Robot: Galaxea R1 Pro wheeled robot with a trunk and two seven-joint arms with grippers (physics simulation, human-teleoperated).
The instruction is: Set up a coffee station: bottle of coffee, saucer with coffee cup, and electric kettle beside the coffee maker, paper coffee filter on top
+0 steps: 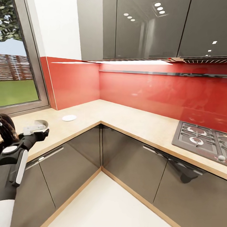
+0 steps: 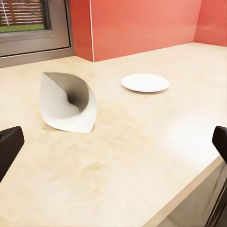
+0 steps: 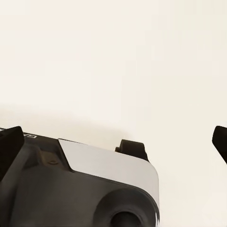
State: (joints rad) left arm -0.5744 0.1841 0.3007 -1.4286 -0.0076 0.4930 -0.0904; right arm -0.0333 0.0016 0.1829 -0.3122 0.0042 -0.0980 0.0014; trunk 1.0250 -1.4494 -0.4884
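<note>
A white paper coffee filter [image 2: 66,101] lies on its side on the beige countertop [image 2: 142,142], its cone mouth facing the camera. It also appears set back from the counter's front edge, by the window [image 1: 40,124]. My left gripper [image 2: 113,146] is open, its dark fingertips [image 2: 9,146] wide apart, just short of the filter and apart from it. In the head view the left gripper [image 1: 36,135] hovers at the counter edge right in front of the filter. A white saucer [image 2: 145,82] rests flat further along the counter [image 1: 69,118]. My right gripper [image 3: 113,142] is open and holds nothing, above the pale floor.
The L-shaped counter runs under a red backsplash [image 1: 143,91] and grey wall cabinets [image 1: 139,26]. A gas hob [image 1: 204,139] sits at the right. A window [image 1: 14,57] is at the left. Grey base cabinets [image 1: 76,158] stand below, around a pale floor [image 1: 107,205]. Part of the robot's body [image 3: 80,189] lies under the right gripper.
</note>
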